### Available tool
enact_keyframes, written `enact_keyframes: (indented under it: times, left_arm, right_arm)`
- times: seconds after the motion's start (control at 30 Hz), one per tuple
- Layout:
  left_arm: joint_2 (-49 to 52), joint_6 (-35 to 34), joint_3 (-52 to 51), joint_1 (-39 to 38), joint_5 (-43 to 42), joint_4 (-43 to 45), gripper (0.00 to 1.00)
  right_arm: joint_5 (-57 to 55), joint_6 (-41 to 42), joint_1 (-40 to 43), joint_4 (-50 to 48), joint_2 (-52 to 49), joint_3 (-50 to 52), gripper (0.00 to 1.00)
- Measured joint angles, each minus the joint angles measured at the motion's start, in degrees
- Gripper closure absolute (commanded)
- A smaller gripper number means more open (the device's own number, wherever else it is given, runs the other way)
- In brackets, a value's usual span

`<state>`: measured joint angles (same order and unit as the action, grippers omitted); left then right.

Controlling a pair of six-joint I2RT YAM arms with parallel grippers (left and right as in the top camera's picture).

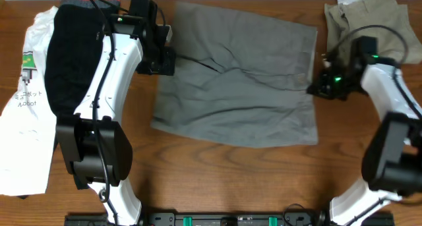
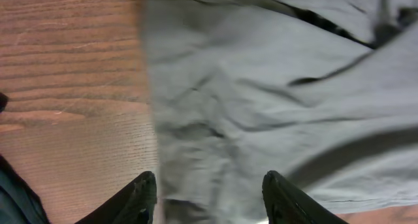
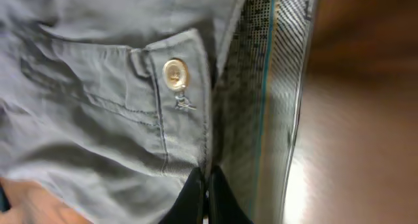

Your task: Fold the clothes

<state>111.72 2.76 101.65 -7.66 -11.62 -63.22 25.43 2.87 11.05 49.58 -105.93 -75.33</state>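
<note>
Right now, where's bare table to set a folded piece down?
Free: front strip of table, bordered by grey shorts, left arm and right arm. Crowded: left side under white T-shirt and black trousers; far-right corner holds khaki shorts.

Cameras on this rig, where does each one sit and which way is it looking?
Overhead: fixed above the table, looking straight down on the grey shorts; both arms, the left tool and the right tool show.
Left wrist: on the left arm, looking along its open fingers at the shorts' edge and bare wood.
Right wrist: on the right arm, looking past its closed tool at the waistband button.
Shared: all three see the grey shorts; overhead shows both spots the wrist views close in on.
</note>
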Motion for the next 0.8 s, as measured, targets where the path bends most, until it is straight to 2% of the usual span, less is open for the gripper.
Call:
enact_keyframes:
  times: [0.23,0.3,0.4,0.43,0.5,0.53,0.57,0.63,0.73,0.8]
  left_arm:
    - [0.0,0.0,0.0,0.0,0.0,0.0,0.45]
    - [0.0,0.0,0.0,0.0,0.0,0.0,0.40]
    - [0.0,0.0,0.0,0.0,0.0,-0.1,0.38]
    - [0.0,-0.1,0.0,0.0,0.0,-0.2,0.34]
    - [0.0,0.1,0.0,0.0,0.0,-0.2,0.28]
    - [0.0,0.0,0.0,0.0,0.0,-0.2,0.25]
    - [0.0,0.0,0.0,0.0,0.0,-0.2,0.23]
    - [0.0,0.0,0.0,0.0,0.0,-0.1,0.21]
    - [0.0,0.0,0.0,0.0,0.0,1.1,0.20]
    - [0.0,0.0,0.0,0.0,0.0,2.6,0.21]
  right_arm:
    - [-8.3,2.2,0.2,3.1,2.0,-0.8,0.99]
    - [-10.8,3.7,0.1,4.1,1.1,-0.8,0.99]
    - [-15.1,7.3,0.2,6.3,0.1,-0.7,0.98]
    - [-16.3,8.4,0.2,6.8,0.1,-0.7,0.93]
    - [-18.7,10.9,0.4,8.1,0.1,-0.7,0.75]
    - [-19.8,11.4,0.7,8.6,0.1,-0.7,0.51]
    - [-20.5,12.2,1.0,8.8,0.1,-0.7,0.35]
    - [-21.2,12.4,1.3,8.9,0.1,-0.7,0.25]
    - [-20.0,11.1,1.5,9.6,0.1,-1.2,0.25]
    - [-18.7,9.6,1.4,11.0,0.1,-3.2,0.28]
